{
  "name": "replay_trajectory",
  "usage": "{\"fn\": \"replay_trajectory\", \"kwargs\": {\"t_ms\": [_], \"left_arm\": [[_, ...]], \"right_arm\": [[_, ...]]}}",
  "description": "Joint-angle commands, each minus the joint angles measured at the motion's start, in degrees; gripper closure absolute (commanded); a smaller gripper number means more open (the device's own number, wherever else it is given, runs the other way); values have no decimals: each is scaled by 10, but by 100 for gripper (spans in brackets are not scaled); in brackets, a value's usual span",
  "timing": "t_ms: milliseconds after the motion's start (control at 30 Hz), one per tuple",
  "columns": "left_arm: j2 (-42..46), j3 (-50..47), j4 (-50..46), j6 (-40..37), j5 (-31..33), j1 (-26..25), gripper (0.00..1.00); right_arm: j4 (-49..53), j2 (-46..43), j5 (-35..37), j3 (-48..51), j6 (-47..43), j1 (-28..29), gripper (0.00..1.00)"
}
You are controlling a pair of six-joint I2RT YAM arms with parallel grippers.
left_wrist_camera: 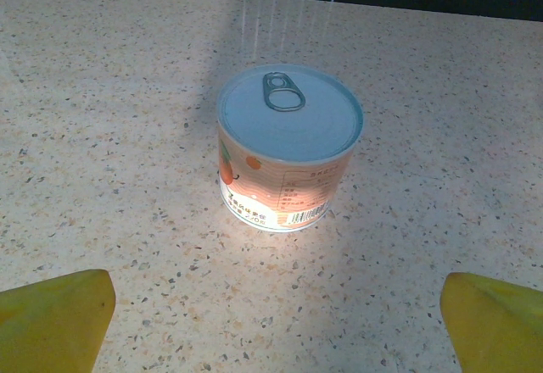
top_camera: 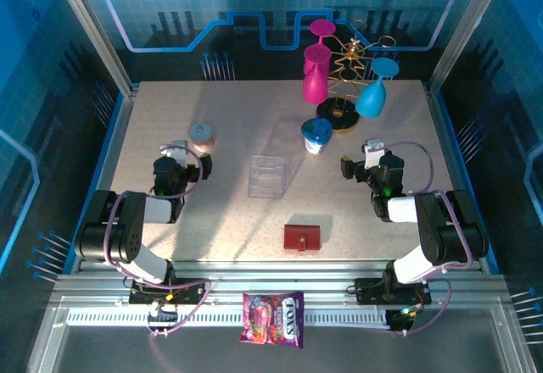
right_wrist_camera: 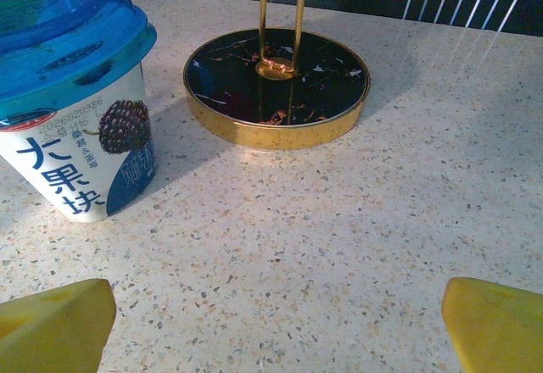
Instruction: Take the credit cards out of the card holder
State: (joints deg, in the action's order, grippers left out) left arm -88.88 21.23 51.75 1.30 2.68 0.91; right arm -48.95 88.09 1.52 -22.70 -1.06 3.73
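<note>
**Open table around the dark red folding card holder [top_camera: 302, 237]; the clutter stands toward the far edge**

We find bare speckled table [top_camera: 212, 220] on every side of the card holder, which lies near the middle of the near edge, so the way in is free from both left and right. Beyond it, a transparent acrylic tray [top_camera: 266, 176] takes up the table's centre. A short orange-printed tin can with a pull-tab lid [left_wrist_camera: 288, 148] stands straight ahead of the left gripper [left_wrist_camera: 276, 292], clear of its wide-apart fingers. Ahead of the right gripper [right_wrist_camera: 277, 297], also spread wide, a white yoghurt cup with a blue lid [right_wrist_camera: 76, 93] stands to the left. A gold wire stand on a round black base [right_wrist_camera: 277, 85], carrying two pink goblets [top_camera: 315, 80] and a blue goblet [top_camera: 372, 97], blocks the far-right part.
</note>
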Motion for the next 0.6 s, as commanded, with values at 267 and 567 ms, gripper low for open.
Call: {"fn": "replay_trajectory", "kwargs": {"t_ms": [267,567], "left_arm": [[0,8,9,-10,-6,-4,1],[0,9,9,-10,-6,-3,1]], "right_arm": [[-18,2,16,-2,4,-2,0],[-18,2,17,-3,4,-1,0]]}}
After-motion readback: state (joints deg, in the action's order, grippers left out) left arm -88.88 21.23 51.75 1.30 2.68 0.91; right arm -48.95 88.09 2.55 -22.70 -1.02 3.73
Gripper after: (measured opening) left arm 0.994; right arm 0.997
